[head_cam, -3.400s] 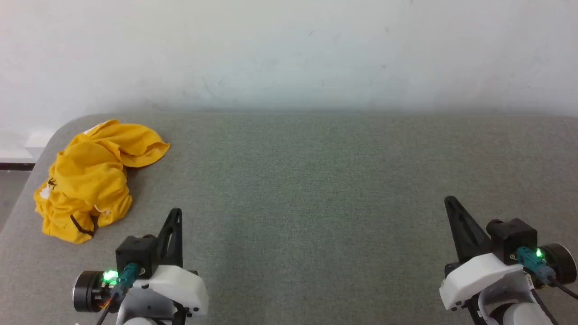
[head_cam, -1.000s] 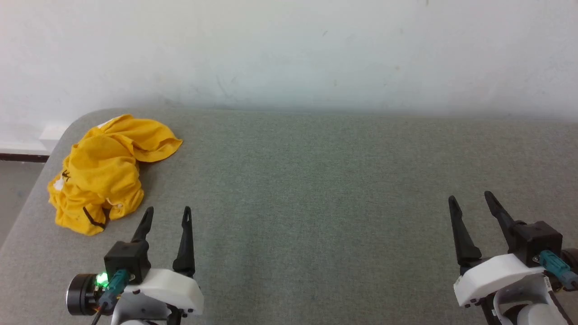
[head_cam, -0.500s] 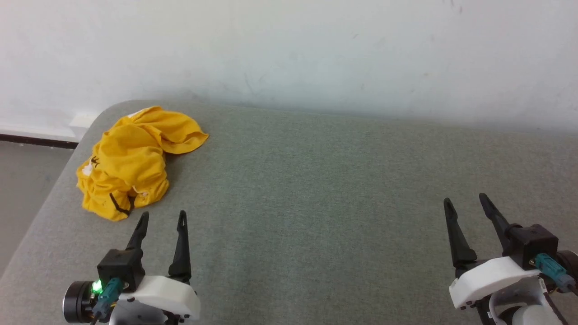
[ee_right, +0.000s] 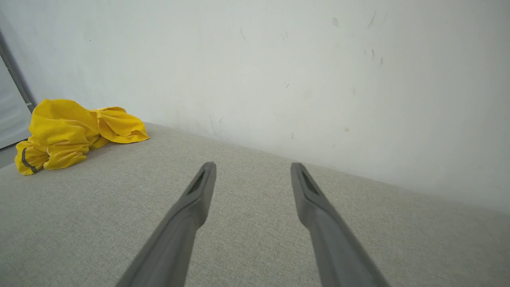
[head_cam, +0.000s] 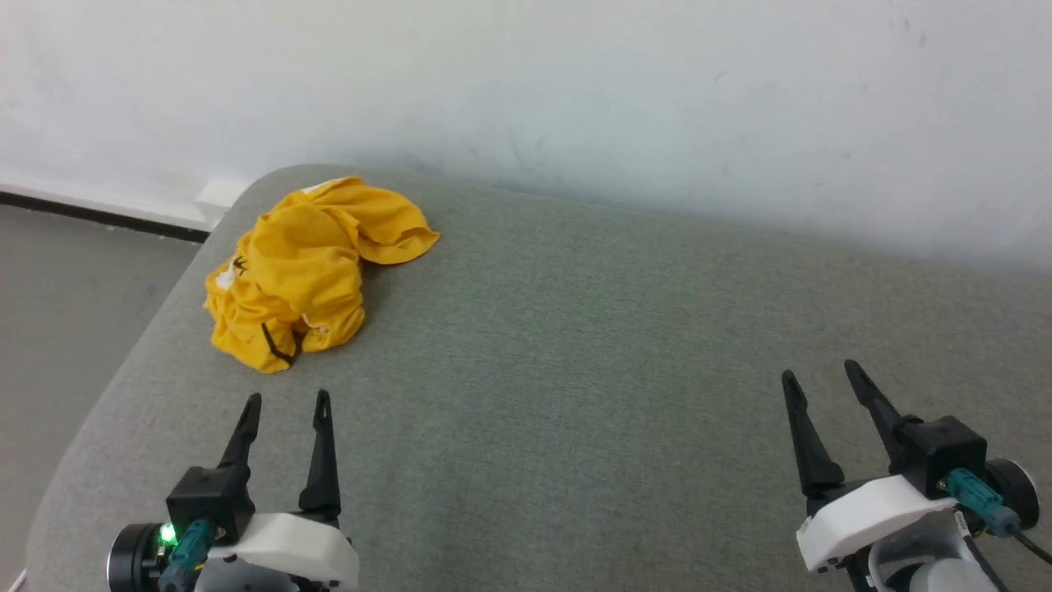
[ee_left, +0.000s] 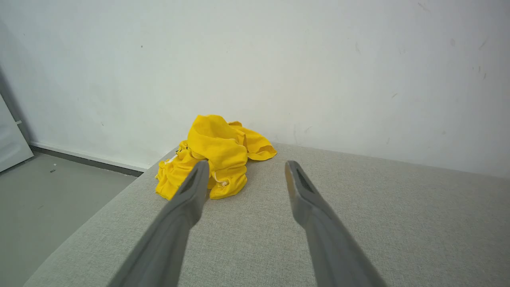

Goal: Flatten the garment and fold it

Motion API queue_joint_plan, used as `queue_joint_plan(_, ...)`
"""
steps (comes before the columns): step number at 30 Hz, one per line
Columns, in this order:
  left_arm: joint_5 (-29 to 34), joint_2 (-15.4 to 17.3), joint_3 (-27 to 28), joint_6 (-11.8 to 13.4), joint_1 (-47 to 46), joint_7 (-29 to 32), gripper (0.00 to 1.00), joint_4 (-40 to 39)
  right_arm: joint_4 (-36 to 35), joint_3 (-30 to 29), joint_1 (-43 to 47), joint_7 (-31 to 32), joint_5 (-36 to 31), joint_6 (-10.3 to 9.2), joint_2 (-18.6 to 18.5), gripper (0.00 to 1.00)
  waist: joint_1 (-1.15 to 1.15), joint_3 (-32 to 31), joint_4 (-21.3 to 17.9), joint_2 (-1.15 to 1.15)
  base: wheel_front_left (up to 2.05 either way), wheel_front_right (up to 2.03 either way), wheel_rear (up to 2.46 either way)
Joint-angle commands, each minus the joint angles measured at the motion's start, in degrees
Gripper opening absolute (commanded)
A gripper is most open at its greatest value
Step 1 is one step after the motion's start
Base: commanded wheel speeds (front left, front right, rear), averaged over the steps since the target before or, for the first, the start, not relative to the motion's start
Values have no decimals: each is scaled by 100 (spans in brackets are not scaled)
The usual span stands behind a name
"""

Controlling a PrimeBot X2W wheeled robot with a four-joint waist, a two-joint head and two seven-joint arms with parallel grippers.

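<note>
— Where is the garment?
— The garment (head_cam: 308, 267) lies crumpled in a yellow heap at the far left corner of the grey table (head_cam: 575, 370), close to its left edge. Bits of black and white print show among the folds.
— And the left gripper?
— The left gripper (head_cam: 288, 397) is at the near left, its jaws spread wide with nothing between them. The heap sits just beyond its fingertips, a little to the left, not touching.
— The other arm?
— The right gripper (head_cam: 820, 371) is at the near right, also wide open and empty, well apart from the heap with bare table between.
</note>
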Motion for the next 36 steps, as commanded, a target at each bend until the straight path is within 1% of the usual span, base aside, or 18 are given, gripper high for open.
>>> queue_joint_plan(1, -41, -14, 39, 51, 102, -53, 100, -25, 34, 21, -81, -49, 68, -6, 10, 100, 0, -19, 141, 0, 0, 0, 0)
queue_joint_plan(6, -11, -15, 62, 93, 149, -113, 100, -8, 112, 145, -105, -109, 103, -6, 11, 100, 0, -39, 401, 0, 0, 0, 0)
queue_joint_plan(17, -73, -18, 155, 101, 282, -245, 100, 42, 265, 317, -160, -240, 208, -7, 13, 100, 0, -85, 940, 0, 0, 0, 0)
queue_joint_plan(36, -205, -23, 296, 113, 465, -472, 100, 52, 513, 479, -201, -467, 293, -9, 17, 100, 0, -138, 1484, 0, 0, 0, 0)
